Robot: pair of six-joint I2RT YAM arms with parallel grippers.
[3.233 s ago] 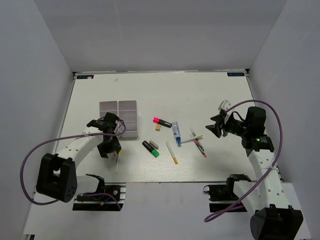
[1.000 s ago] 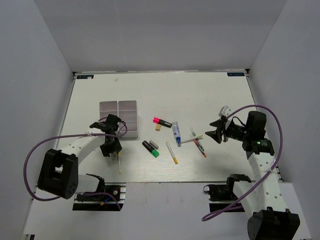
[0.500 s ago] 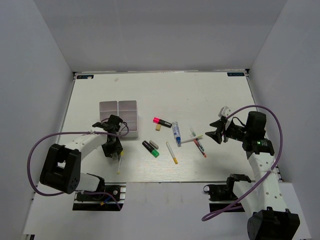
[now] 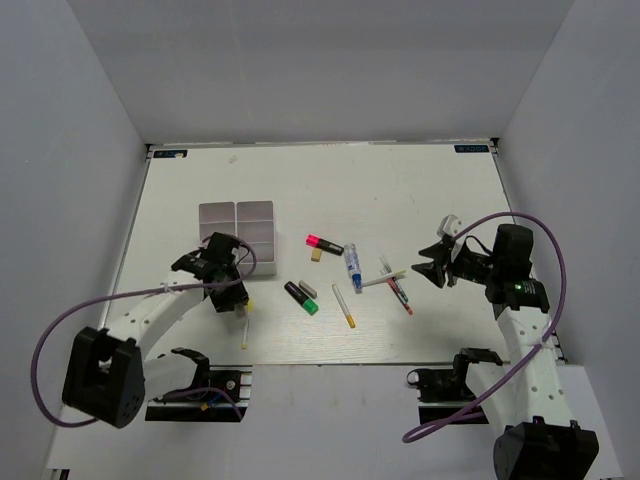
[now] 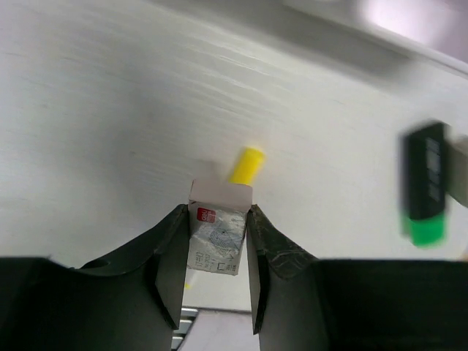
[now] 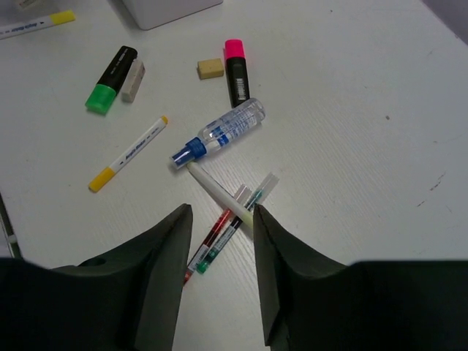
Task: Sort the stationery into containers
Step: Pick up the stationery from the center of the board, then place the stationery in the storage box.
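Left gripper (image 5: 217,216) is clamped on what looks like a small white printed eraser (image 5: 216,245); the wrist view is blurry. It hangs just near of the containers (image 4: 255,213). Lift above the wall, centre over one box, drop low before release. Right gripper (image 6: 219,212) is spread and empty over the loose pens (image 6: 219,234).

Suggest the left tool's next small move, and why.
Probably lift the left tool slightly, then carry it toward the containers. It is shut on a small white printed block, likely an eraser. It sits low over the table with a yellow pen end close by, and the top view shows the containers just beyond it.
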